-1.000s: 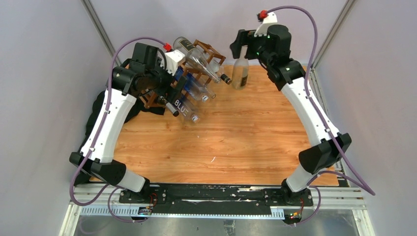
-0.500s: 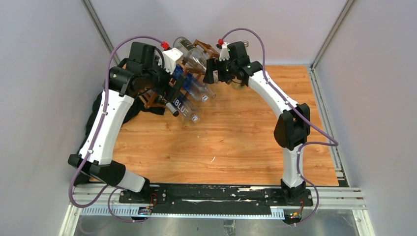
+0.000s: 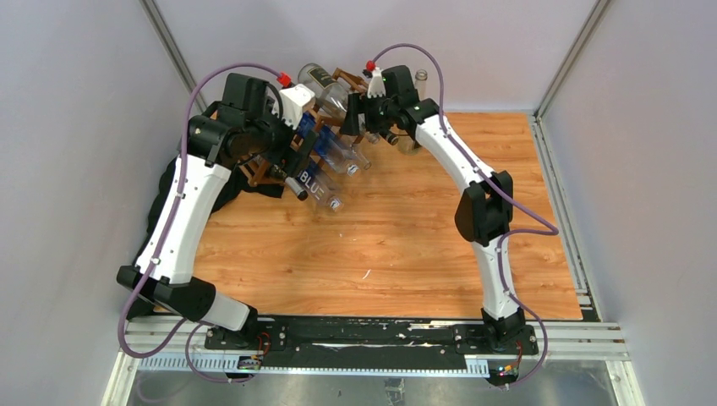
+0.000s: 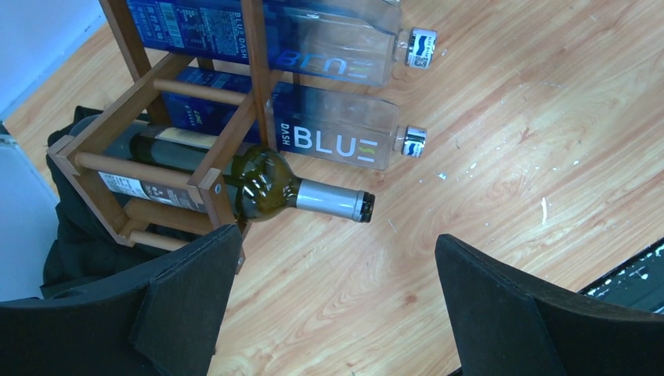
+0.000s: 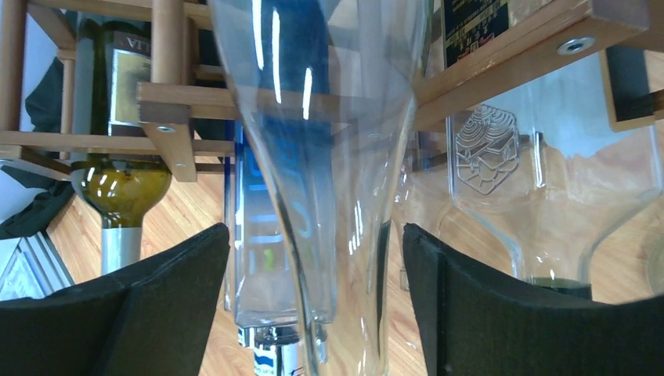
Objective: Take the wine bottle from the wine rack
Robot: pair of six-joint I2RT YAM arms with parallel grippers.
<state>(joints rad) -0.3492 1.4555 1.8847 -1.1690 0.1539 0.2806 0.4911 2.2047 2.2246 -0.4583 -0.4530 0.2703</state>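
Right claw [image 5: 315, 309] reached wine bottle [image 5: 329, 117], contact unclear

place: robot lab cell | evidence: plain panel walls [image 3: 76, 127], aluminium rails [image 3: 575, 334]

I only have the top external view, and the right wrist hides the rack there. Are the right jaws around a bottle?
Observer: Yes, the right jaws stand open either side of the tapering neck of a clear glass bottle, with a gap at one pad.
Operator: And the left jaws?
Observer: Open, holding nothing, over the table, near the green wine bottle whose neck sticks out of the wine rack.
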